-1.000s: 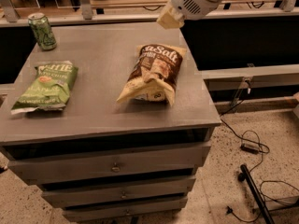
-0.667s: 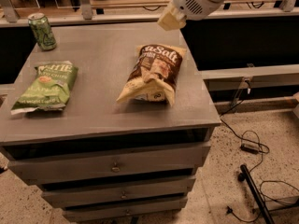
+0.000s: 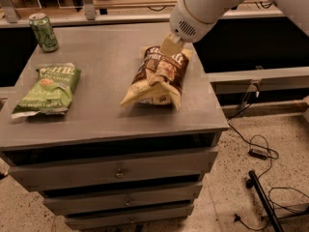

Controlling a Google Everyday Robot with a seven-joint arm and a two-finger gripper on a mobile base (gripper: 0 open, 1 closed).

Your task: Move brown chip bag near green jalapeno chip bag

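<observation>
Locate the brown chip bag [image 3: 157, 76] on the right half of the grey cabinet top [image 3: 108, 42], well apart from the green jalapeno chip bag [image 3: 47, 88], which lies flat near the left edge. The brown bag's long axis runs from the far edge toward the front edge, slightly slanted: its dark brown end points away from you, and its pale yellow end points toward the front-left. Note the crinkled surface – white script lettering on the dark part, chips pictured on the pale part. The gripper [image 3: 171, 45] sits at the bag's far end; you cannot tell how its jaws stand. A green can [image 3: 43, 31] stands upright at the far-left corner.
</observation>
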